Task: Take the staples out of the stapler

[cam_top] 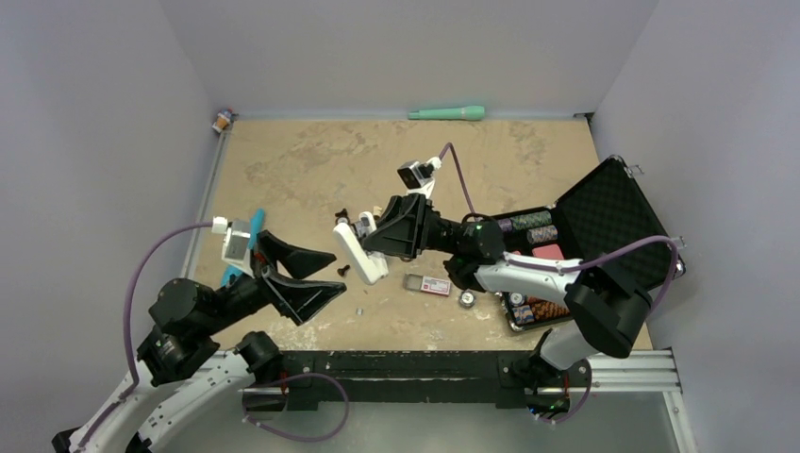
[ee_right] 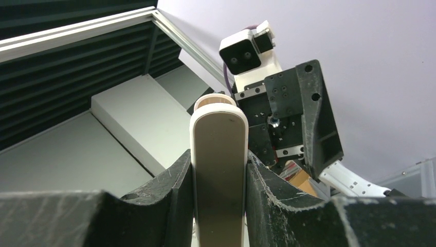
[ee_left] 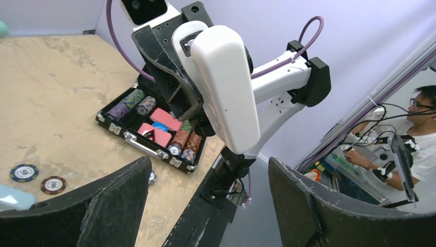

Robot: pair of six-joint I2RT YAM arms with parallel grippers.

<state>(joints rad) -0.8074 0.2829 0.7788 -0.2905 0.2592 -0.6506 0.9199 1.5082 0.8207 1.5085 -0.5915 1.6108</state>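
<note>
**A:** What did the overhead camera show on the left?

**B:** The left gripper [cam_top: 338,272] hung over the table [cam_top: 283,170] with its jaws spread wide and nothing between them. Its own camera agreed, with both black fingers [ee_left: 103,206] well apart along the bottom edge.

**A:** And the staples?

**B:** The staples [cam_top: 358,310] lay on the tabletop as a tiny silvery strip. They were at about five o'clock from the left gripper's tips and six o'clock from the stapler [cam_top: 357,253], touching neither. Only the overhead view caught them.

**A:** The stapler itself?

**B:** It was white, tilted, and pinched by the right gripper [ee_right: 218,159]. The right wrist view showed a finger pressed against each side, which was hard to make out from above.

**A:** Further right?

**B:** A small clear box [cam_top: 427,284] sat at four o'clock from the stapler, with a loose chip [cam_top: 466,298] just beside it. Past those was the open case [cam_top: 604,217]. Only the left wrist view showed two chips [ee_left: 23,172] lying flat and a seated person [ee_left: 419,139].
</note>
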